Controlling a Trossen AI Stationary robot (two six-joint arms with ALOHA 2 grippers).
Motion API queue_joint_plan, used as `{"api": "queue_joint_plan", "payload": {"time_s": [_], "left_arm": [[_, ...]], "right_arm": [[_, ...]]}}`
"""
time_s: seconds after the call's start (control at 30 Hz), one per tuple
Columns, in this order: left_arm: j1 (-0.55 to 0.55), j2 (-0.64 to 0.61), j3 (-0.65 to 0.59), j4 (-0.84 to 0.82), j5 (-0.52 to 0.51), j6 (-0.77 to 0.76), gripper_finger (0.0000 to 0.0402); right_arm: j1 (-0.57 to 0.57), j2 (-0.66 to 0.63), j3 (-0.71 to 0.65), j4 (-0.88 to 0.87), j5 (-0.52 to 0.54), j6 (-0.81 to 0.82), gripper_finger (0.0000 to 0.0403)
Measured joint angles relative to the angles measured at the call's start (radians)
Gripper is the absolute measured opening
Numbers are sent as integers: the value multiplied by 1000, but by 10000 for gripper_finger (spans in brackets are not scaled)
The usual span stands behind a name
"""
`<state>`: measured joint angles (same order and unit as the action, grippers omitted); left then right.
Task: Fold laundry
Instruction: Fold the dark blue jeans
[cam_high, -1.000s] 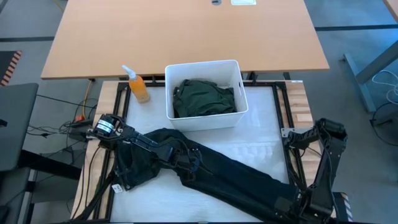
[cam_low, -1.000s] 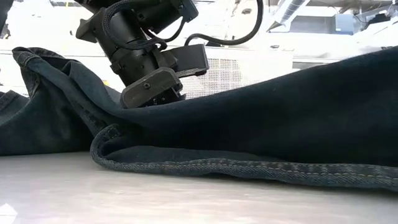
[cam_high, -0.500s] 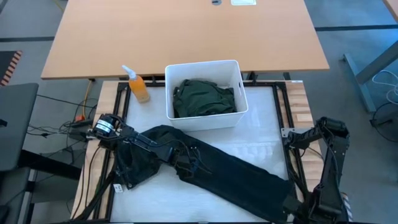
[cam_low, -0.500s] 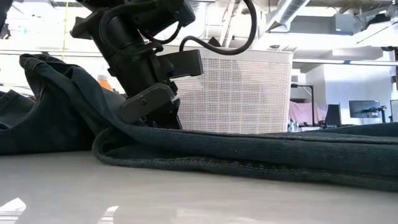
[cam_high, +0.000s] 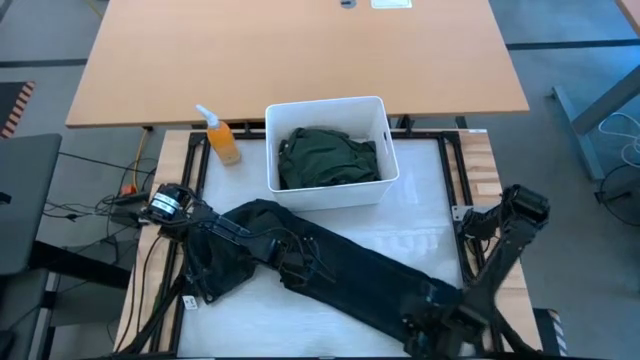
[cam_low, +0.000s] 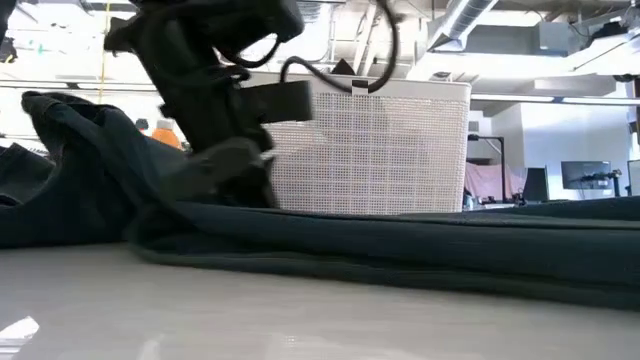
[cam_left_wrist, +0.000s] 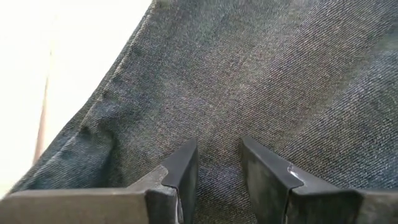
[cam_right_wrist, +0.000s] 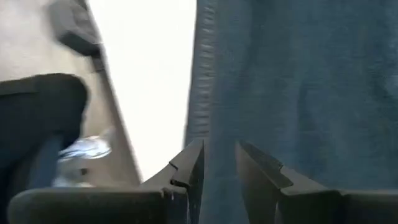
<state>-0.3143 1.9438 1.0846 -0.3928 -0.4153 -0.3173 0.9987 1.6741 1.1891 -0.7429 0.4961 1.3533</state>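
Long dark denim trousers (cam_high: 350, 275) lie slantwise across the white table top, from the left middle to the near right. My left gripper (cam_high: 297, 268) is on their middle, part open over the cloth, and shows as a blur in the low view (cam_low: 225, 165). My right gripper (cam_high: 425, 318) is at the leg end near the table's near right corner, also part open, above the denim. A dark green garment (cam_high: 328, 158) lies bunched inside the white bin (cam_high: 330, 195). My left gripper holds nothing; its two fingers stand apart over the trousers' denim (cam_left_wrist: 217, 127), about the middle of the garment. The fingers slant down from the table's left. The cloth around them lies on the table. One layer or several, I cannot tell. My right gripper holds nothing; its two fingers stand apart above the trouser leg, close to a stitched edge (cam_right_wrist: 200, 93). The fingers slant down toward it. In the low view that leg (cam_low: 560, 262) lies low along the table, slack.
The white bin stands at the table's far middle, just beyond the trousers. An orange spray bottle (cam_high: 222, 140) stands left of it. A wooden table (cam_high: 300, 60) lies beyond. Bare white table top (cam_high: 420, 225) shows right of the bin and at the near left.
My right gripper has come down and toward the table's left, turning as it went, with nothing in its fingers. That leg stood high in the low view and now lies low along the table. The trousers' left part has stayed put.
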Motion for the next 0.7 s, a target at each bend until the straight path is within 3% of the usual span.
{"api": "queue_joint_plan", "payload": {"time_s": [0.3, 0.53, 0.7], "left_arm": [[-58, -157, -15, -276, -54, -124, 112], [-82, -195, -12, -466, -153, -292, 112], [-91, -197, -12, -450, -173, -330, 112]], "right_arm": [[-73, 0, -325, 334, 3, -50, 119], [-57, -7, -437, 313, 30, -4, 116], [-66, -20, -414, 252, -3, -70, 102]]}}
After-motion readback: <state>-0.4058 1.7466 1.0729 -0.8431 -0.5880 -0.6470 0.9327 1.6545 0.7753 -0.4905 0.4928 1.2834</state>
